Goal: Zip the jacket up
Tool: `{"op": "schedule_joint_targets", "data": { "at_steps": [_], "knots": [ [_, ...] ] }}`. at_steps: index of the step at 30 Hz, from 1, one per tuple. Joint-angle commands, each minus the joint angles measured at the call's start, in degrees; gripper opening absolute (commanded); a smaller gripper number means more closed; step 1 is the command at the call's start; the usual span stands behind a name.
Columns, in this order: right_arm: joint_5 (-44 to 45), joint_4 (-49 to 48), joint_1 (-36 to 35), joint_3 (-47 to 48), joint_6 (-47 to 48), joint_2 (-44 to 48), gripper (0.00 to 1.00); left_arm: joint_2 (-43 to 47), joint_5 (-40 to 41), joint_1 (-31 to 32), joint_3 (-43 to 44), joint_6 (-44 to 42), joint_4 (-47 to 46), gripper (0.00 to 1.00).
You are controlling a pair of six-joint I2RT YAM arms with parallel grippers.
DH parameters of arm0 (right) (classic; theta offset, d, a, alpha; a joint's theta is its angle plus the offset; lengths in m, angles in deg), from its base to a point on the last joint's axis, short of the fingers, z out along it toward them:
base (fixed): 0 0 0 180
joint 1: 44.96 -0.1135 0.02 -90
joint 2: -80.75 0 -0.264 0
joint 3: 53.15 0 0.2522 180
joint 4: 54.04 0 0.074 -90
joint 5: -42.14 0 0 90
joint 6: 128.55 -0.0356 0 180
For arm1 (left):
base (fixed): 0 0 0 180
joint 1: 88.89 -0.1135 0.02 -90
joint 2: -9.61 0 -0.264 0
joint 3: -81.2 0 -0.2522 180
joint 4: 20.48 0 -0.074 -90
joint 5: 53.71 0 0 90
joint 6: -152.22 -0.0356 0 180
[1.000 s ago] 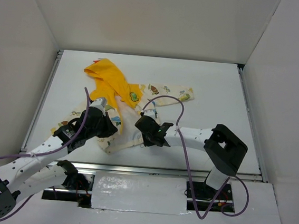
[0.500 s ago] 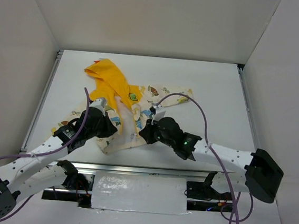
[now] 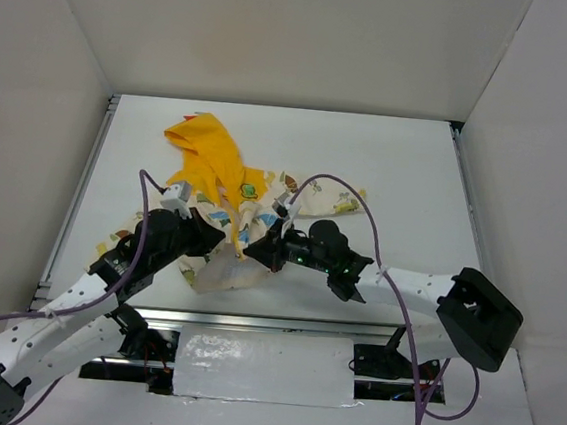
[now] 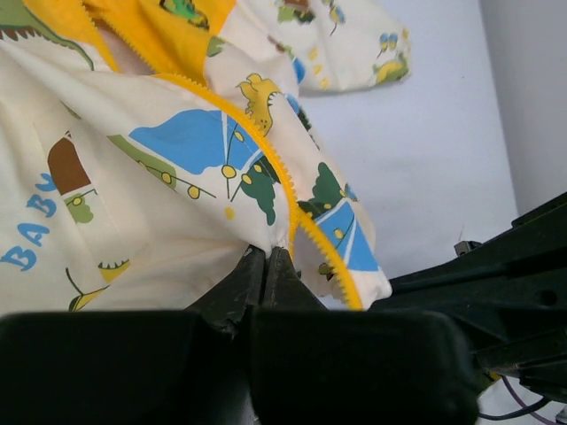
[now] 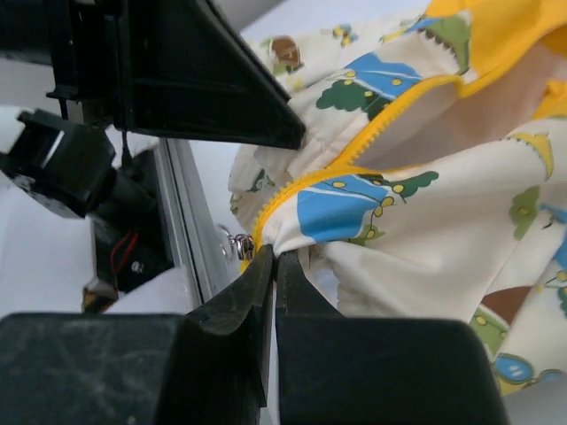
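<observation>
The jacket (image 3: 227, 189) lies bunched mid-table, its yellow hood (image 3: 201, 146) toward the far left. Its cream printed front (image 4: 133, 204) is lifted at the lower edge. My left gripper (image 3: 208, 241) (image 4: 268, 258) is shut on the cream fabric just beside the yellow zipper teeth (image 4: 266, 168). My right gripper (image 3: 256, 250) (image 5: 273, 260) is shut on the other front edge (image 5: 425, 230), right by its yellow teeth (image 5: 354, 146). A small metal slider (image 5: 238, 246) hangs just left of the right fingertips. The two grippers sit close together, facing each other.
The table's metal front rail (image 3: 253, 322) runs just below the grippers. A purple cable (image 3: 346, 190) loops over the jacket's right sleeve. White walls close in the left, back and right. The left gripper's black body (image 5: 177, 71) fills the right wrist view's upper left.
The right gripper closed on the jacket's front edge and its arm swung round. Both grippers have raised the lower hem, and the jacket has bunched toward the middle.
</observation>
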Motion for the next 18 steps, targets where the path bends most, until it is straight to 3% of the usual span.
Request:
{"op": "schedule_joint_targets", "data": {
  "at_steps": [1, 2, 3, 4, 6, 9, 18],
  "knots": [
    [1.76, -20.7, -0.7, -5.19, -5.23, 2.28, 0.0, 4.17, -2.42, -0.3, -2.19, -1.18, -7.8, 0.0],
    [18.42, -4.5, -3.75, 1.51, -4.53, -0.77, 0.0, 5.14, -2.16, -0.38, -3.68, -0.48, -8.24, 0.0],
    [23.9, -0.42, -4.65, 4.27, -5.65, -3.06, 0.0, 6.8, -2.25, -0.38, -4.31, 0.84, -8.68, 0.0],
    [24.04, -1.51, -4.75, 2.3, -8.79, -4.04, 0.0, 7.43, -3.03, -0.38, -5.27, 1.2, -10.6, 0.0],
    [20.02, -18.69, -4.84, -3.58, -13.37, -4.49, 0.0, 8.57, -3.13, -0.38, -5.63, 1.9, -10.71, 0.0],
    [23.15, -22.94, -5.89, -5.27, -18.4, -6.07, 0.0, 9.02, -2.33, -0.47, -5.63, 2.61, -9.92, 0.0],
    [23.51, -32.8, -6.07, -9.14, -20.16, -7.57, 0.0, 8.67, -2.77, -0.47, -5.81, 3.57, -10.35, 0.0]
  ]
}}
